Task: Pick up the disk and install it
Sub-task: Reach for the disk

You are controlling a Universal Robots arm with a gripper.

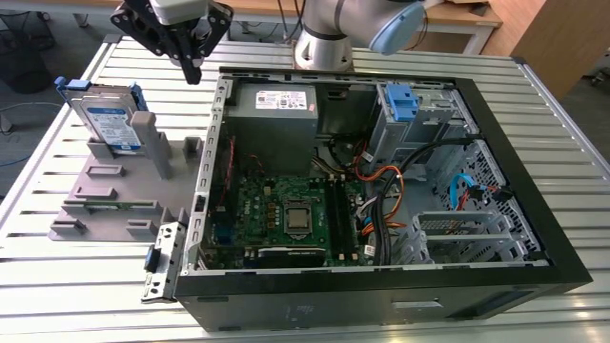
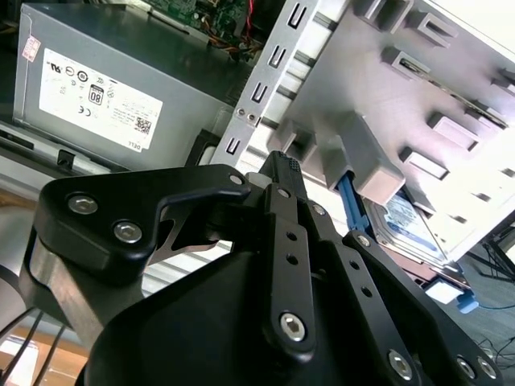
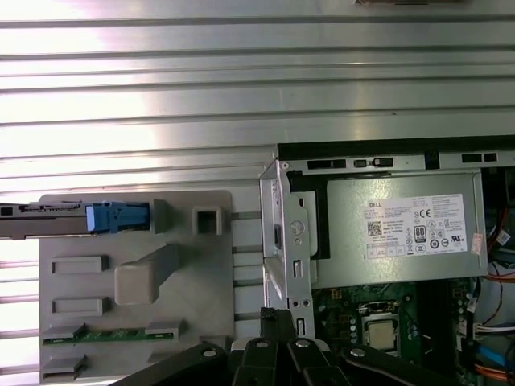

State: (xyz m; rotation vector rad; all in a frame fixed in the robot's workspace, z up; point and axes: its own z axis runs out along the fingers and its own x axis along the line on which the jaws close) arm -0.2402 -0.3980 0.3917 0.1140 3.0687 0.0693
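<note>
Sprawling below the jaws lay the open black metal computer case [image 1: 381, 304]. Beside it the grey plastic fixture [image 1: 105, 187] held the silver, blue-framed disk [image 1: 107, 123] upright, below and apart from the black gripper [image 1: 193, 71], whose jaws were clenched and empty.

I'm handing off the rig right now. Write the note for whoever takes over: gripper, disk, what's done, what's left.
Gripper: shut, empty, raised between the holder and the case, apart from the disk.
Disk: upright in the grey holder at the exterior view's left, outside the open case.
Done: nothing that shows; the disk is not gripped.
Left: pick-up and install.
</note>
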